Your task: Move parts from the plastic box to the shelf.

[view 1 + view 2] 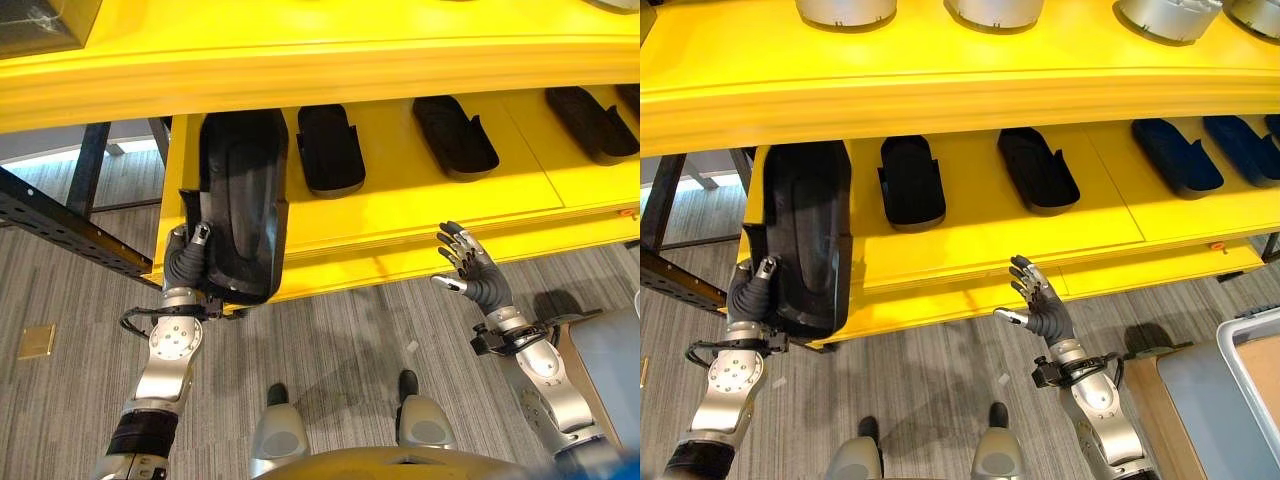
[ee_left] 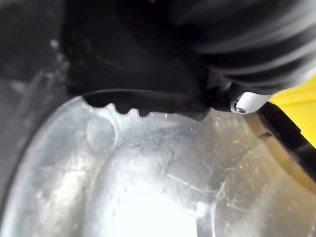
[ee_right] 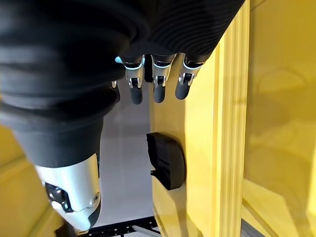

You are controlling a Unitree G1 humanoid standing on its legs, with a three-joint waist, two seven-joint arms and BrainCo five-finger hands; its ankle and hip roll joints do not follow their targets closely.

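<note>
A: Left eye view. Where is the part?
B: The long black part [image 1: 243, 200] is held lengthwise over the front edge of the yellow shelf [image 1: 420, 215], its long axis running from the left hand [image 1: 188, 262] up into the shelf opening. The hand sits at the part's lower left edge; its thumb lies on the part, the fingers are hidden behind it, and the hand holds the part.

A: Right eye view. What room is there to move?
B: The right hand [image 1: 1040, 305] hangs in front of the shelf edge, fingers spread and straight, holding nothing. Beyond it, bare shelf surface lies between two smaller black parts [image 1: 912, 180].

A: Left wrist view?
B: Dark part surface right against the hand's cover, with a shiny metal surface [image 2: 148, 182] beside it.

A: Right wrist view?
B: Straight fingers [image 3: 157, 79] next to the shelf edge; one small black part [image 3: 167, 159] lies past the fingertips.
</note>
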